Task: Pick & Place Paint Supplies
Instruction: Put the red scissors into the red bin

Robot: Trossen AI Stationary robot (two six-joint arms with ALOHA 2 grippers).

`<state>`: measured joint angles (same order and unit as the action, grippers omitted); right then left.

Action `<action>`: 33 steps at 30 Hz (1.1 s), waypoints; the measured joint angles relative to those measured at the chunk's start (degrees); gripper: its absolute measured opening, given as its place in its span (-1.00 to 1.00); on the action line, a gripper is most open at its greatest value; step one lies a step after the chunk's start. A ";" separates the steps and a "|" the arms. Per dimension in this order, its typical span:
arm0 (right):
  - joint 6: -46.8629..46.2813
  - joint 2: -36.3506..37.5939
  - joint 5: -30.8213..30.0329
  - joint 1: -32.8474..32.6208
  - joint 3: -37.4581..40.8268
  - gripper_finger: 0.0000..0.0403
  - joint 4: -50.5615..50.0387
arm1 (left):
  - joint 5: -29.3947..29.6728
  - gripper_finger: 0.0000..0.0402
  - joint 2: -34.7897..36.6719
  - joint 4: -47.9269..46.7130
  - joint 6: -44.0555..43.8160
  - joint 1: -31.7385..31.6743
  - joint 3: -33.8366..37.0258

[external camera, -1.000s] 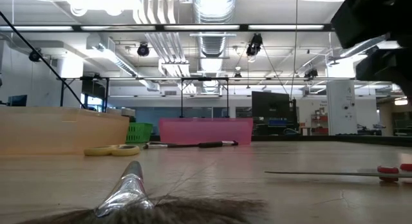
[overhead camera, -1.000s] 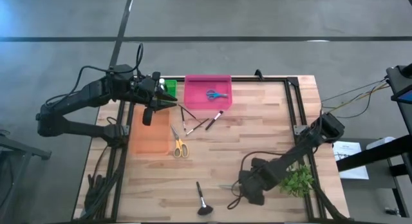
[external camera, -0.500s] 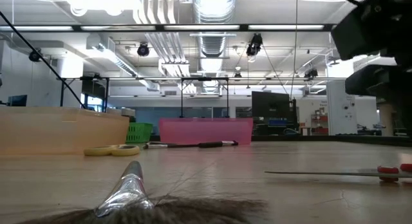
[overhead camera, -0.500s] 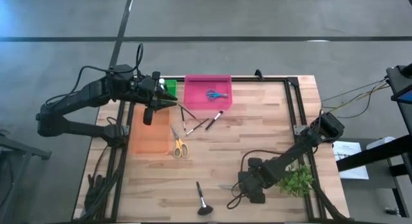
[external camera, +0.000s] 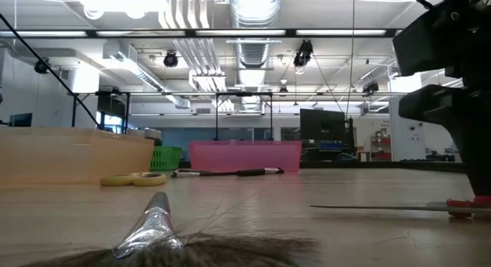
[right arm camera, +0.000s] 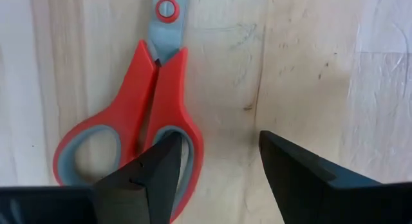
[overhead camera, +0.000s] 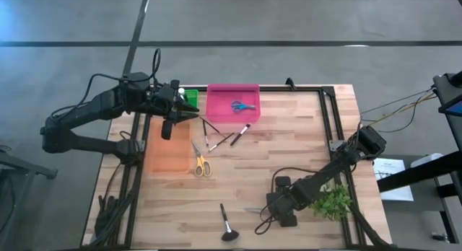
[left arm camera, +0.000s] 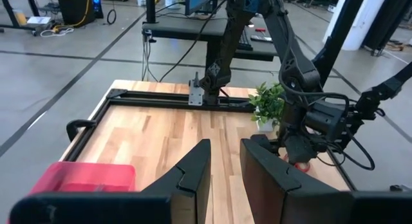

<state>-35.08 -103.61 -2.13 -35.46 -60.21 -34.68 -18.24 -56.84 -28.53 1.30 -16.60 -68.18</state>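
While the right gripper (right arm camera: 215,179) hangs parted, red scissors (right arm camera: 138,121) lie flat, blades seemingly pointing away.

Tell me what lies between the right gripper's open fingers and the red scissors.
Nothing: in the right wrist view the right gripper hangs open over the table, one finger overlapping the red scissors handle, with the handle's edge and bare wood between the fingers.

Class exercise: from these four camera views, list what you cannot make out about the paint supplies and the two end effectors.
- Red-handled scissors: blades cut off by the right wrist view's edge; in the high view the arm covers the handles.
- Green bin: contents hidden by the left end effector in the high view.
- Brush at the low camera: blurred, handle unseen.
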 joint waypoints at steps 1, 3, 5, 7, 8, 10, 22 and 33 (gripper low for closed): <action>0.19 0.04 0.00 0.00 0.24 0.02 0.24 | 0.06 -0.54 0.00 0.02 -0.02 0.00 0.00; 0.40 0.11 0.12 0.00 0.53 0.02 0.64 | 0.24 -0.54 0.00 0.00 -0.02 0.00 0.00; 0.99 0.13 0.18 0.00 0.76 0.02 0.98 | 0.24 -0.54 0.00 0.01 -0.02 0.00 0.00; 1.58 0.10 0.14 0.03 0.91 0.02 1.09 | 0.24 -0.54 0.00 0.00 -0.02 0.00 0.00; 1.82 0.04 0.01 0.09 0.97 0.02 1.16 | 0.24 -0.54 0.00 0.00 -0.02 0.00 0.00; 2.13 0.04 -0.25 0.16 1.08 0.02 1.23 | 0.33 -0.54 0.00 0.00 -0.02 0.00 0.00; 2.27 0.00 1.06 0.69 2.03 -0.74 3.77 | 0.70 -0.54 0.00 0.00 0.09 -0.04 0.00; 1.99 -0.05 4.35 2.62 1.48 -0.93 4.80 | 0.85 -0.54 0.00 -0.01 0.40 -0.04 0.00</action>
<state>-33.09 -103.66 2.22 -32.85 -58.73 -29.88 -17.39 -56.84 -28.55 1.70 -16.64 -68.18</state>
